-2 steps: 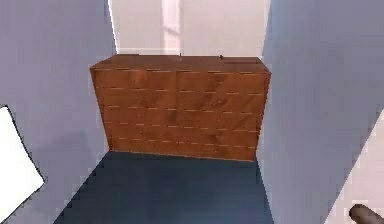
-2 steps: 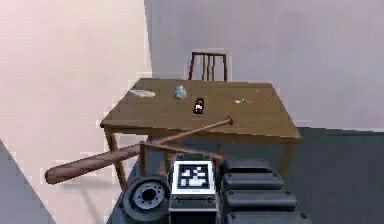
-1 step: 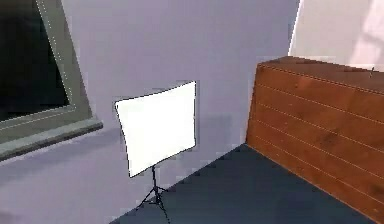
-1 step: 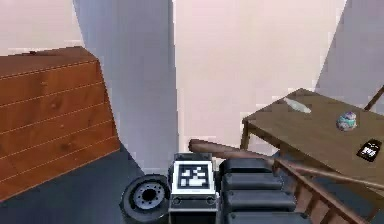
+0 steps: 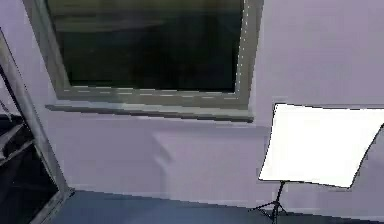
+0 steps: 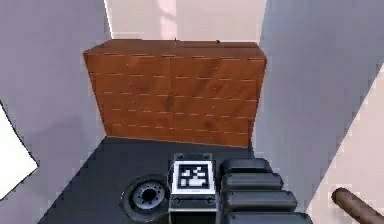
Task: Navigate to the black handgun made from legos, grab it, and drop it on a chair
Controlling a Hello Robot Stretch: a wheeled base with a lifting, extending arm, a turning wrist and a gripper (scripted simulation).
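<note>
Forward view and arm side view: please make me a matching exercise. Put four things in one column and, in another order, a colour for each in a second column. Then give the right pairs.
Things
1. window
2. panel on a tripod
3. cabinet
4. wall

Colours
A. reddish-brown wood
B. white
C. dark glass in a grey frame
D. pale lilac

Pairs: 1-C, 2-B, 3-A, 4-D
</note>
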